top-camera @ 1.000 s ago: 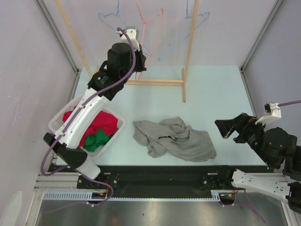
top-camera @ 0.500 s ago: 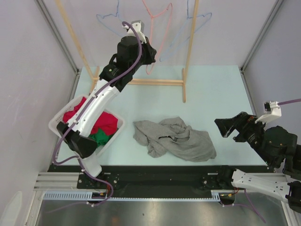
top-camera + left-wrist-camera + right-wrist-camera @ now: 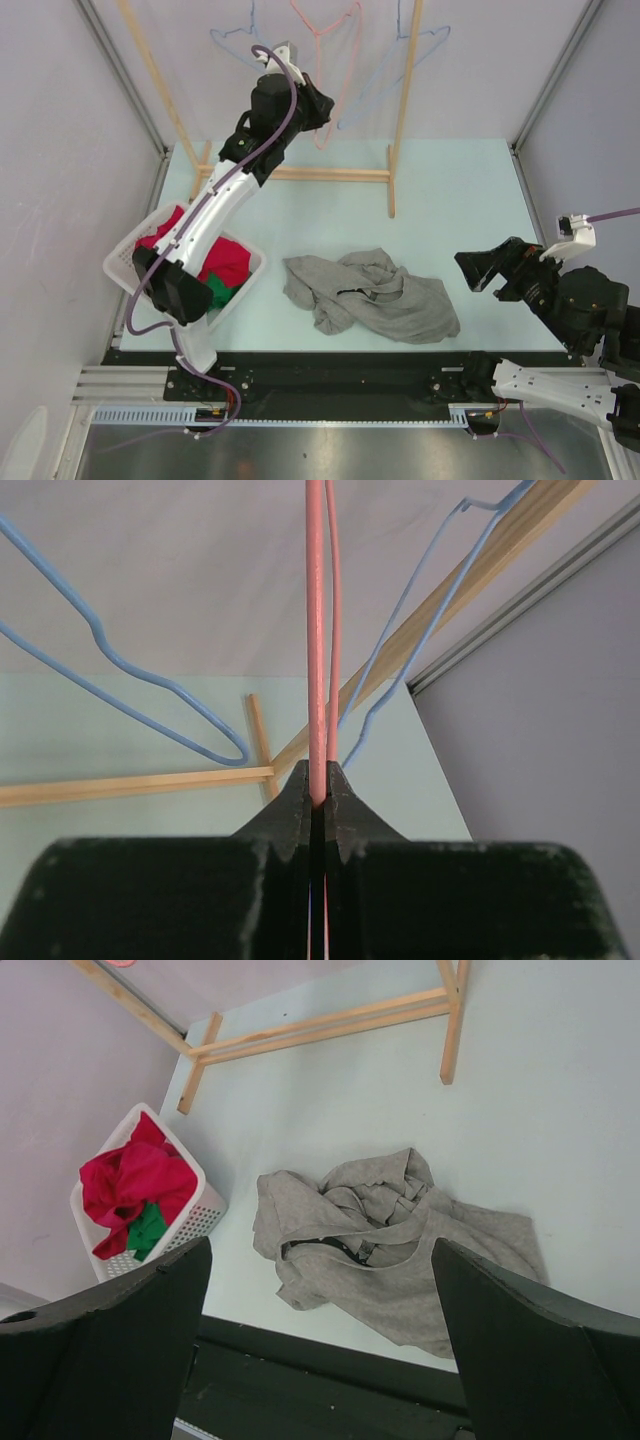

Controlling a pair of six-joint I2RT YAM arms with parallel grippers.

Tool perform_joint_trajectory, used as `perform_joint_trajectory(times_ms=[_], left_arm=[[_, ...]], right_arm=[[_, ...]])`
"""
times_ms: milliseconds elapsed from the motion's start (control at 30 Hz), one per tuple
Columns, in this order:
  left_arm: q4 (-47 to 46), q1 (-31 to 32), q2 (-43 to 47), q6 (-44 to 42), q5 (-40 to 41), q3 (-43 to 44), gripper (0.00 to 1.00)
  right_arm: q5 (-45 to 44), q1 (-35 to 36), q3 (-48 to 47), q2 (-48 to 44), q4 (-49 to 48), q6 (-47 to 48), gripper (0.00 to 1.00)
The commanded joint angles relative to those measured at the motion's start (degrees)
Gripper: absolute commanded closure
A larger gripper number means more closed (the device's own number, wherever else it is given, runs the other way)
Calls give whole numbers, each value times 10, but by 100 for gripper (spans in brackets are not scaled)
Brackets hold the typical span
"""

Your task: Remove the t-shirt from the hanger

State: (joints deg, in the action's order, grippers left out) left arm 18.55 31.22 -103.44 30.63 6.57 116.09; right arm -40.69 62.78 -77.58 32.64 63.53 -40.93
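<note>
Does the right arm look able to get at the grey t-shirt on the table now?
Probably yes: the open right gripper faces the t-shirt with bare table between, nothing blocking.

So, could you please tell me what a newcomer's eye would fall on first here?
Probably the left pincer, raised at the far rack and shut on the bare pink hanger. Next, the grey t-shirt lying crumpled on the table, off any hanger, with the right pincer open to its right.

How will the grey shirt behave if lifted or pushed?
Likely floppy: the shirt lies crumpled in folds, so it should drape when lifted. Probably light, since the fabric looks thin. Pushed, it would probably bunch rather than slide.
</note>
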Motion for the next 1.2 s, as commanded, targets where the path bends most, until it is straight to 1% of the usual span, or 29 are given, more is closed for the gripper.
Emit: perform_joint_trajectory(times_ms=[0, 267, 367, 400, 567, 633, 833, 933, 1033, 1067, 1167], left_arm=[[-43, -14, -22, 38, -35, 30, 100], [-62, -24, -36, 51, -45, 25, 100], [-80, -21, -15, 58, -61, -2, 100], [-86, -20, -5, 58, -61, -30, 100], [-134, -19, 57, 58, -60, -117, 100], [-135, -17, 72, 58, -60, -126, 100], [-135, -14, 76, 50, -67, -119, 100], [-127, -14, 61, 41, -86, -93, 100], [-96, -14, 29, 42, -93, -45, 100], [-86, -14, 20, 43, -94, -17, 100], [-77, -15, -4, 46, -103, 13, 100]], right_arm=[[-10, -1, 1, 1, -15, -4, 3], [-5, 0, -12, 18, -10, 3, 4], [-5, 0, -6, 14, -10, 0, 4], [-8, 0, -4, 13, -10, -1, 3], [-3, 1, -1, 15, -14, 6, 3], [0, 1, 0, 14, -14, 2, 4], [3, 1, 14, 8, -31, 4, 3], [4, 1, 9, 15, -33, 11, 3], [5, 1, 9, 15, -35, 9, 4], [7, 1, 9, 15, -35, 7, 3], [5, 1, 9, 13, -35, 11, 3]])
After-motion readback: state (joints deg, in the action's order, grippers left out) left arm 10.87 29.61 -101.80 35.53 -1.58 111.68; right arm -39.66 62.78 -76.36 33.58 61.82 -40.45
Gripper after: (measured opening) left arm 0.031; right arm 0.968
